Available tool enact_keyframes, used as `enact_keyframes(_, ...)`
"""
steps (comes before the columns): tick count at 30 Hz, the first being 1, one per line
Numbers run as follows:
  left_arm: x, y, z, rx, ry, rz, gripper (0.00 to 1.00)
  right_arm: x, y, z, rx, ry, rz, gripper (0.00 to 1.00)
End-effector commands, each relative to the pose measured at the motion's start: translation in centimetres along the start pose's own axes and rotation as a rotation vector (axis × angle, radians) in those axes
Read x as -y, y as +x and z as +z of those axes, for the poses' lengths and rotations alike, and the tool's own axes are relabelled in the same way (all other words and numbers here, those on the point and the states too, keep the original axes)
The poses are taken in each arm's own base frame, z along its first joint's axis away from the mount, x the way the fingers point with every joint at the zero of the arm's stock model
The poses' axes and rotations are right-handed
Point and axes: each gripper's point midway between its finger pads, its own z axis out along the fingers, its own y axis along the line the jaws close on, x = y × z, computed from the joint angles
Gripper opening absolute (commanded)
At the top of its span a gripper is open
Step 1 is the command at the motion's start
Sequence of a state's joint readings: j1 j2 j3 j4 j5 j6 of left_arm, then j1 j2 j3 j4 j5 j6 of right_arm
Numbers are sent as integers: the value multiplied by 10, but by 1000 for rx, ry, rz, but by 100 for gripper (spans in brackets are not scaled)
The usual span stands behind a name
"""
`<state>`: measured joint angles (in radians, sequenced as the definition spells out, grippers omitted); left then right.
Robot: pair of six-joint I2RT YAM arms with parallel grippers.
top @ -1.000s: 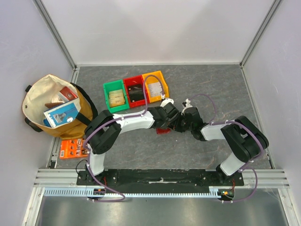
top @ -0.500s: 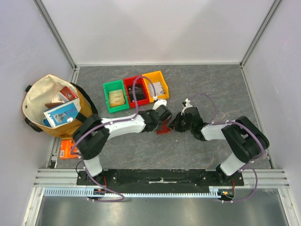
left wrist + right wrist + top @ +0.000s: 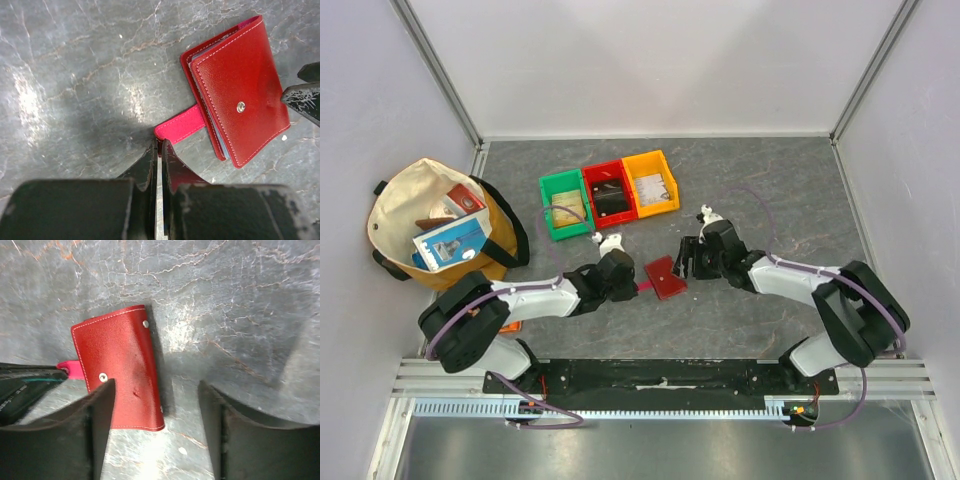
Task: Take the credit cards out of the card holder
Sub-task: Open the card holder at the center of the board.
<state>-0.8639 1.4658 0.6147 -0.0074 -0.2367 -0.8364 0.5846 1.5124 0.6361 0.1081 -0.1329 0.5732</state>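
Three small bins sit in a row at about 11 o'clock from the table's middle. The green bin (image 3: 546, 200) holds something pale and flat, the red bin (image 3: 612, 221) something dark, and the yellow bin (image 3: 660, 209) some pale, clear-looking pieces. Over at 9 o'clock a cream and mustard bag (image 3: 400, 195) stands open, with a blue-and-white box and a red-and-white item poking out.

The table (image 3: 760, 190) is dark grey stone-patterned, boxed in by plain pale walls (image 3: 650, 60).

The card holder (image 3: 665, 278) lies flat and closed near the middle, between the two grippers. The left gripper (image 3: 636, 287) is at its 9 o'clock, the right gripper (image 3: 684, 262) at its 1 o'clock.

From overhead the holder is just a red slab. The left wrist view adds its pink strap (image 3: 180, 125), a snap stud and pale sleeve edges between the covers. There the left gripper's fingers are clenched together, their tips right at the strap's end. I can't tell if they nip it. The right wrist view shows the right gripper's fingers (image 3: 100, 430) spread wide and released, one above the holder's near corner.
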Motion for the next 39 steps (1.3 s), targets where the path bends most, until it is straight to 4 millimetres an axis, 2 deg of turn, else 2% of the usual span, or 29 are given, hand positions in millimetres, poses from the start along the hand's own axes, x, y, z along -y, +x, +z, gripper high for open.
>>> enact_keyframes(1, 21, -5, -6, 46, 137, -152, 2, -3, -16, -23, 24, 130, -179, 83)
enact_keyframes(4, 17, 3, -5, 31, 146, -170, 2, -24, -18, -29, 40, 142, -296, 97)
enact_keyframes(10, 12, 11, -6, 31, 163, -195, 2, -40, -7, -20, 12, 250, -458, 98)
enact_keyframes(15, 10, 11, -8, 38, 167, -196, 2, -43, 5, -8, -13, 321, -533, 98)
enact_keyframes(19, 8, 10, -10, 49, 168, -191, 2, -33, 8, -3, -28, 386, -575, 98)
enact_keyframes(25, 1, 12, -14, 45, 143, -170, 2, -25, -9, -18, 8, 464, -596, 98)
enact_keyframes(29, -6, 19, -17, 21, 121, -150, 2, -32, -17, -28, 4, 382, -540, 90)
enact_keyframes(32, -11, 23, -20, 10, 114, -143, 2, -30, -21, -31, -16, 332, -483, 82)
enact_keyframes(39, -20, 20, -33, 26, 92, -129, 2, -9, -21, -28, -78, 258, -372, 66)
